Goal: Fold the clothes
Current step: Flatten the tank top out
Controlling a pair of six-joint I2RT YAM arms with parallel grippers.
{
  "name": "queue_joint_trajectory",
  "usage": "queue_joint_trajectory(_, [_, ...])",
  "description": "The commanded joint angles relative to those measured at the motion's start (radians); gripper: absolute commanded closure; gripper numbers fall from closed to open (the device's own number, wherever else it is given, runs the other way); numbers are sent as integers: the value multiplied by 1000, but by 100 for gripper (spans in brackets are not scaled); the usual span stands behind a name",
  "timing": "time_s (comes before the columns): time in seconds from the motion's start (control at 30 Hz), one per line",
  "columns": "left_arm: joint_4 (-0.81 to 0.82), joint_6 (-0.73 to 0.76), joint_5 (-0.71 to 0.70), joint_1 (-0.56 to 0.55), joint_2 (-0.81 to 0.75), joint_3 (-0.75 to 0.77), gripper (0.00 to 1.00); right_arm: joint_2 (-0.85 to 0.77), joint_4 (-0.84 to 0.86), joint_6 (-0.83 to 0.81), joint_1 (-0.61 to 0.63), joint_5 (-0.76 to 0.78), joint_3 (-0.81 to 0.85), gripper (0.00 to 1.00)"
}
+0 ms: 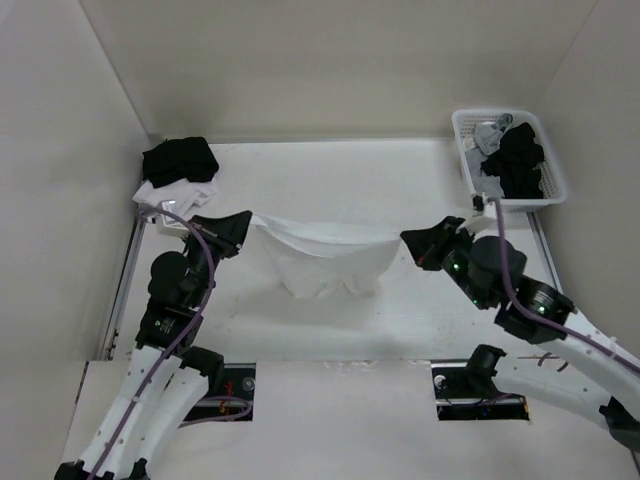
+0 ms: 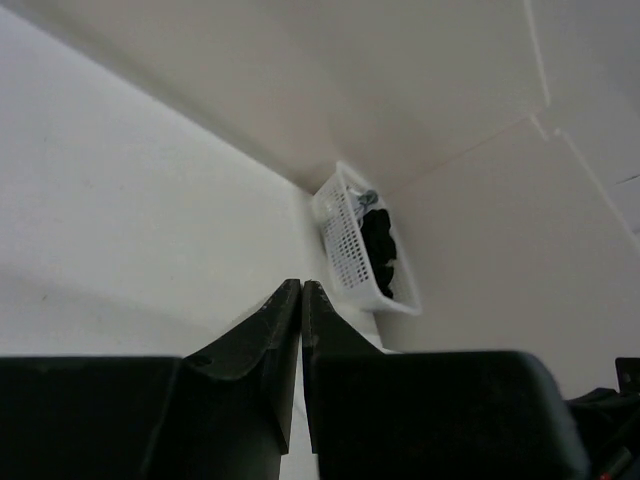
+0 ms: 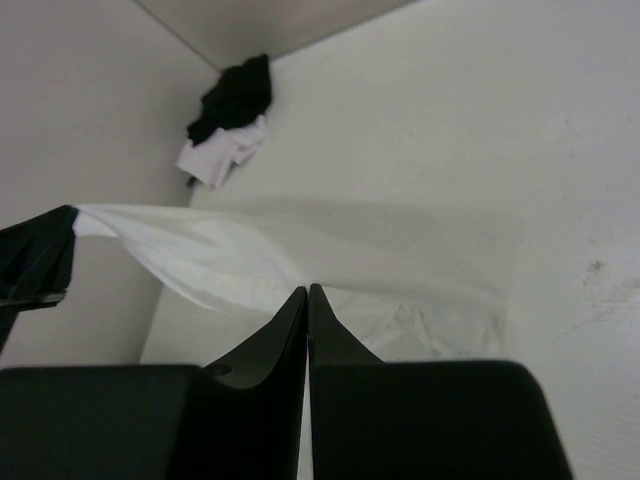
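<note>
Left gripper and right gripper, both clamped on the white camisole, stretch it above the table's middle; lowering both ends level should avoid wrinkles.

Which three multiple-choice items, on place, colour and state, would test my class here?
1. The white perforated plastic basket stands: A far right corner; B far left corner; C between the arms.
2. The soft thin garment stretched between the arms is: A black; B white; C red.
3. The left fingers and right fingers are: A both open; B one open; C both shut on the garment.
Answers: A, it sits back right; B, it shows white; C, each end is pinched, the cloth taut.
</note>
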Motion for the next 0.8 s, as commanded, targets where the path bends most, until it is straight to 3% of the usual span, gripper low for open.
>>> queue_joint_trajectory(0.0, [-32, 43, -82, -13, -21, 117, 96, -14, -97, -117, 118, 232, 193, 96])
queue_joint_trajectory(0.1, [-19, 62, -133, -19, 2, 134, 96, 33, -70, -189, 150, 248, 275, 97])
queue_joint_trajectory(0.17, [14, 66, -167, -18, 54, 129, 96, 93, -1, -237, 66, 176, 280, 97])
queue_joint_trajectory(0.3, [150, 25, -188, 3, 232, 119, 96, 274, 181, -209, -252, -200, 251, 98])
queue_joint_trajectory(0.43, [270, -36, -168, 39, 434, 178, 96, 482, 309, -191, -412, -380, 345, 97])
queue_joint_trajectory(0.6, [336, -70, -107, 85, 635, 373, 96, 716, 253, -211, -492, -464, 655, 97])
queue_joint_trajectory(0.77, [342, -76, -49, 160, 660, 496, 96, 735, 196, -235, -502, -482, 809, 97])
